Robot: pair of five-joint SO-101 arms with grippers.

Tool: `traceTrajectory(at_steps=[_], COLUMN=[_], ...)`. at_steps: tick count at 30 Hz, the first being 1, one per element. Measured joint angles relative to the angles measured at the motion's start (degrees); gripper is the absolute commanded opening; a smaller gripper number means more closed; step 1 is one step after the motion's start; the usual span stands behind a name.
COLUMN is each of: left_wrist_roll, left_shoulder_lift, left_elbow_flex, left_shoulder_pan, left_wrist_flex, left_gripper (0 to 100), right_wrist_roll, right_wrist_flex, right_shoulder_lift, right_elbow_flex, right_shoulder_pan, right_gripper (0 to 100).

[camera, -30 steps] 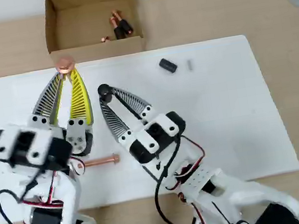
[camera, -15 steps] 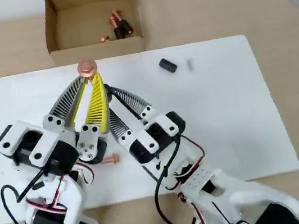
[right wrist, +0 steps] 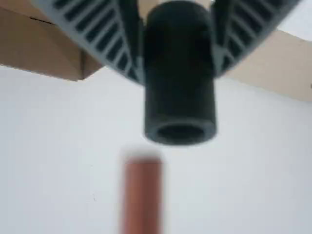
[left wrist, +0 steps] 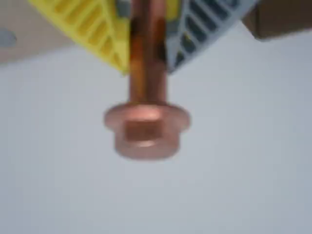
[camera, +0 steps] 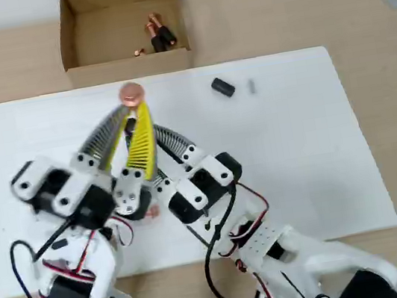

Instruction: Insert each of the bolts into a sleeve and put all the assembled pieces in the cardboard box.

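Left gripper point(left wrist: 146, 66) pinches bolt point(left wrist: 146, 130), right gripper point(right wrist: 179, 68) pinches sleeve point(right wrist: 179, 109)

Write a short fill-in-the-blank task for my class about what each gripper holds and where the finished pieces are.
1. The left gripper is shut on a copper ____.
2. The right gripper is shut on a black ____.
3. The assembled pieces lie inside the cardboard ____.

Missing words: bolt; sleeve; box.
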Motion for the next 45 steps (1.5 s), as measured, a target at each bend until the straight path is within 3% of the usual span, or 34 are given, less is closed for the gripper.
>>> traceTrajectory(at_steps=[5,13,34,45], left_wrist_roll=[0.0,0.0,0.0,-0.1], left_shoulder_lift=[-0.1,-0.1,-0.1,-0.1], left_elbow_flex=[0.1,0.1,1.3,1.3], left_shoulder_pan=[-0.1,-6.1,-4.7,-4.7], left_wrist_flex=[0.0,-2.6,-2.8,2.7], left_gripper=[1,1,1,1], right_wrist_roll=[0.0,0.0,0.0,0.0], right_wrist_flex=[0.0,0.0,0.0,0.0], right_shoulder_lift=[0.0,0.0,0.0,0.0], right_elbow_flex=[0.0,0.0,0.0,-0.1], right_shoulder_pan=[0.0,0.0,0.0,0.0], right_gripper=[0.9,0.9,0.9,0.9])
